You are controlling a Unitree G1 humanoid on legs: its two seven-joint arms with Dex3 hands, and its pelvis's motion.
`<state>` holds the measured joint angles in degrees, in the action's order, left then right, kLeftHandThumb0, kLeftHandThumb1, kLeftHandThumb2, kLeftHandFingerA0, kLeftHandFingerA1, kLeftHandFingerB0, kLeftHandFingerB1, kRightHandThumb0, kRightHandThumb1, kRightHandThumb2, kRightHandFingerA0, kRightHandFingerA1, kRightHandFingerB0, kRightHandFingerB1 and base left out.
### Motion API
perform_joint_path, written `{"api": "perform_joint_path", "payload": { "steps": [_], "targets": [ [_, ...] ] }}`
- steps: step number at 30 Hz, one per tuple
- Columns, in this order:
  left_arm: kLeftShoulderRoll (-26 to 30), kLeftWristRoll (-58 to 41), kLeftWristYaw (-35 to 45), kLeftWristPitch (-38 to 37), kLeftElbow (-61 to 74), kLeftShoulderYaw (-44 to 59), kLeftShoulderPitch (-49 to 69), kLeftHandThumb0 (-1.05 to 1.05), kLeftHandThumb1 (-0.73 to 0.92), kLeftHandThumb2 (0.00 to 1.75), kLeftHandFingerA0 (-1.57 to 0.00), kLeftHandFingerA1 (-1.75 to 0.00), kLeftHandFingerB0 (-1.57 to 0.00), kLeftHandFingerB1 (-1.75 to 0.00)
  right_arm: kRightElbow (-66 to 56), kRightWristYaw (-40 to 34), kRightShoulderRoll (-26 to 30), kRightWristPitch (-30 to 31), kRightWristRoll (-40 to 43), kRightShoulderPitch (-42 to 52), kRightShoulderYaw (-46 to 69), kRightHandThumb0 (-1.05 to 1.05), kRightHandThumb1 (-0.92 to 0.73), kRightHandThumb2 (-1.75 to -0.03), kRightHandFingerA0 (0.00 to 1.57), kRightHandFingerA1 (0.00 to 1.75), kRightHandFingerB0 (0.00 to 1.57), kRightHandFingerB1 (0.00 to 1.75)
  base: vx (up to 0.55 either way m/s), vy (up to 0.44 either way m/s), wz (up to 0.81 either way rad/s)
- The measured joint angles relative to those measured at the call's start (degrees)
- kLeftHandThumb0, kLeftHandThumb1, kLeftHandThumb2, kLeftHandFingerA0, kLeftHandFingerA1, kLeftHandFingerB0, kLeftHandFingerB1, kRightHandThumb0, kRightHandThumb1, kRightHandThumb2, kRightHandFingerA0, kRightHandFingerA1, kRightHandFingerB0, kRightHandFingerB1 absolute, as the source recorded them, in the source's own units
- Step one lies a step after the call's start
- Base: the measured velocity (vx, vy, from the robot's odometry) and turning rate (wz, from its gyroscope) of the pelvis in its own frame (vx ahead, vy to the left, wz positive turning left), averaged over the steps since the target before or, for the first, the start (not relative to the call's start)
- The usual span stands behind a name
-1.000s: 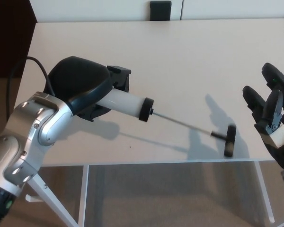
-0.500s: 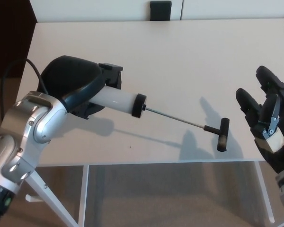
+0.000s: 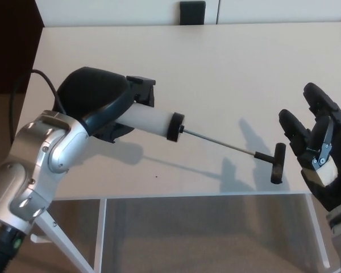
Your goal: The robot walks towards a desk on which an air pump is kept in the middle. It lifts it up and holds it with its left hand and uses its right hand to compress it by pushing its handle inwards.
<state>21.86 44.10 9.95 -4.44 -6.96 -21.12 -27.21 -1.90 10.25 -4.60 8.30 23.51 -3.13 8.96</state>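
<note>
The air pump (image 3: pixel 153 120) has a white cylinder with a black end cap, a thin metal rod and a black T-handle (image 3: pixel 278 162). It is held above the white desk (image 3: pixel 216 62), slanting down to the right with the rod drawn far out. My left hand (image 3: pixel 102 105) is shut on the cylinder's left end, its dark back hiding the grip. My right hand (image 3: pixel 318 153) is open, fingers spread and pointing up, just right of the T-handle with a small gap between them.
A dark block (image 3: pixel 192 11) sits at the desk's far edge. The desk's near edge runs just below the pump handle, with white desk legs (image 3: pixel 99 239) and beige floor beneath. A black cable (image 3: pixel 34 77) loops by my left arm.
My right hand has edged left toward the T-handle. The pump, after dipping left half a second ago, has shifted back right, narrowing the gap to the right hand.
</note>
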Motion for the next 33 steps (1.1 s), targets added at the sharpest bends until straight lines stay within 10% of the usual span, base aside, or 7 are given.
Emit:
{"api": "perform_joint_path", "payload": {
  "steps": [4,6,13,14,22,24,33],
  "targets": [
    [-2.25,0.03,-0.38,0.42,0.13,-0.57,0.06,-0.17,0.73,0.54,-0.69,-1.69,-0.57,-1.38,-0.07,-0.08,-0.81,0.3,0.3,-0.02,-0.55,-0.8,-0.81,-1.11,0.07,0.32,0.08,0.24,0.0,0.0,0.0],
    [-3.33,0.13,-0.66,0.45,0.12,-0.94,0.05,-0.19,0.72,0.48,-0.69,-1.75,-0.83,-0.89,-0.06,-0.29,-1.25,0.39,0.3,-0.19,-0.82,-0.8,-0.81,-1.11,0.07,0.31,0.07,0.23,0.0,0.0,0.0],
    [-6.27,0.37,-1.09,1.39,0.11,-2.11,0.01,-0.12,0.72,0.57,-0.71,-1.64,-0.61,-1.41,0.02,-1.25,-2.05,0.4,0.21,-1.36,-0.86,-0.8,-0.8,-1.1,0.07,0.32,0.07,0.23,0.0,0.0,0.0],
    [-6.73,0.53,-1.12,1.63,0.12,-2.36,0.01,-0.18,0.77,0.59,-0.68,-1.67,-0.77,-0.76,0.04,-1.34,-2.11,0.4,0.22,-1.39,-0.84,-0.79,-0.82,-1.11,0.08,0.34,0.07,0.23,0.0,0.0,0.0],
    [-12.62,2.15,-1.77,4.46,-0.16,-5.32,-0.26,-0.2,0.74,0.62,-0.8,-1.51,-0.75,-0.47,0.57,-2.26,-2.72,0.4,0.3,-1.74,-0.5,-0.74,-0.92,-0.71,0.13,0.28,0.1,0.23,0.0,0.0,0.0],
    [-14.28,2.57,-1.98,5.35,-0.24,-6.07,-0.36,-0.18,0.71,0.63,-0.84,-1.58,-0.74,-0.48,0.77,-2.6,-3.1,0.38,0.54,-2.24,0.0,-0.81,-0.77,-1.08,0.06,0.35,0.1,0.28,0.0,0.0,0.0],
    [-21.68,4.52,-3.72,8.71,-1.47,-11.12,-0.32,-0.2,0.75,0.64,-0.83,-1.39,-0.74,-0.48,0.76,-4.54,-6.16,0.12,2.38,-3.58,2.8,-0.8,-0.7,-1.05,0.09,0.44,0.03,0.37,0.0,0.0,0.0]
  ]
}}
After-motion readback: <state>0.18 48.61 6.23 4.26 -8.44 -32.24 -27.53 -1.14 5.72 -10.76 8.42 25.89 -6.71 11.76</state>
